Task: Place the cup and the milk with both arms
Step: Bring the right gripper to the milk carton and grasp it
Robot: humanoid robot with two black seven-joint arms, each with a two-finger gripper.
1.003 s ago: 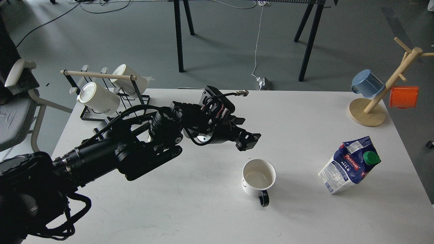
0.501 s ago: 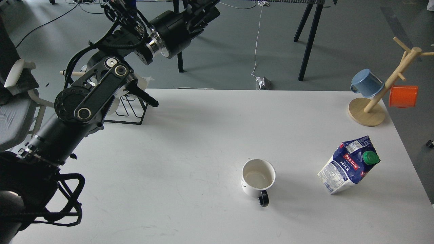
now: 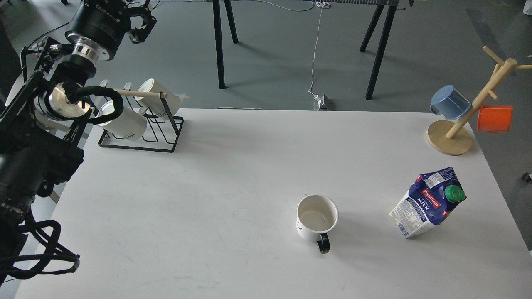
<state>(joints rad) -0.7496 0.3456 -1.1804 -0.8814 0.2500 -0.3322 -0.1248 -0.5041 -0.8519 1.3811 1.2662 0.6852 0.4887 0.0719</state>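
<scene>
The left gripper (image 3: 139, 23) is seen raised at the top left of the view, beyond the desk's far left corner; its dark fingers are small and clear of the cabling, but whether they are apart or together cannot be told. Nothing is seen held in it. The right gripper is not shown.

The white cup (image 3: 316, 219) is stood upright on the desk (image 3: 232, 174), right of centre and toward the near edge, its dark handle turned to that edge. The milk carton (image 3: 428, 202) is set upright near the right edge, apart from the cup. A wire rack (image 3: 141, 133) with white mugs is placed at the far left corner, a wooden mug tree (image 3: 457, 124) at the far right corner.
</scene>
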